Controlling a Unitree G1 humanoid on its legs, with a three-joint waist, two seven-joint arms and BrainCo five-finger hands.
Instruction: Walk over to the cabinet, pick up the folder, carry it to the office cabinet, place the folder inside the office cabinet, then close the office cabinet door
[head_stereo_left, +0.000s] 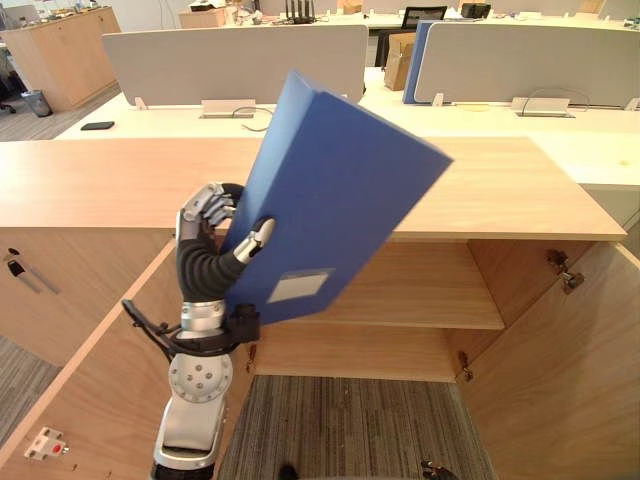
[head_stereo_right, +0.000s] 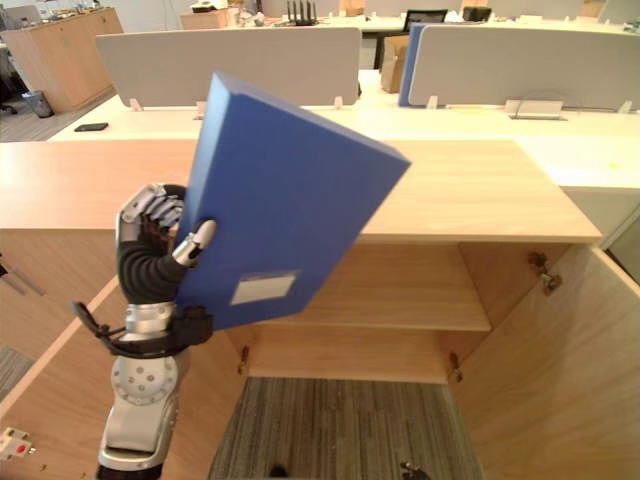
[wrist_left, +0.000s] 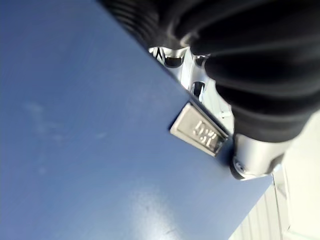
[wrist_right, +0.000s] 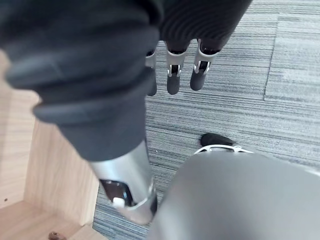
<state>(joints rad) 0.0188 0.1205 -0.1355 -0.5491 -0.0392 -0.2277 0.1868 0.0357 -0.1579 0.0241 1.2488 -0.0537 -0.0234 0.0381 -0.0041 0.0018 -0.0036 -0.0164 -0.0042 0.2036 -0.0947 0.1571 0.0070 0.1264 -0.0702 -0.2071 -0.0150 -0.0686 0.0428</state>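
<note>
The blue folder (head_stereo_left: 335, 190) is up in the air in front of the office cabinet (head_stereo_left: 520, 190), toward the cabinet's left half. It is tilted so that its upper corner rises above the cabinet's top surface (head_stereo_left: 100, 180) and its lower edge hangs before the open compartment. The left hand (head_stereo_left: 208, 212) has hold of it at the edge farthest from the cabinet's middle: the fingers are curled round behind that edge and the thumb (head_stereo_left: 256, 238) presses on the folder's front face, just above a pale label (head_stereo_left: 300, 287) near the lower edge. In the left wrist view the blue cover lies right against the hand, with a small metal tag (wrist_left: 200, 131) fixed near its rim. Both cabinet doors stand swung out toward the robot, the left door (head_stereo_left: 90, 400) and the right door (head_stereo_left: 560, 390). Between them the inside shows a wooden shelf (head_stereo_left: 420, 295) with nothing visible on it. Grey carpet (head_stereo_left: 350, 430) runs up to the cabinet's foot. The right hand (wrist_right: 175, 75) hangs low over that carpet, its fingers straight and loose, holding nothing. Beyond the cabinet stand desks with grey dividers (head_stereo_left: 240, 60), and a dark phone (head_stereo_left: 97, 126) lies on the desk behind the cabinet's left end.
</note>
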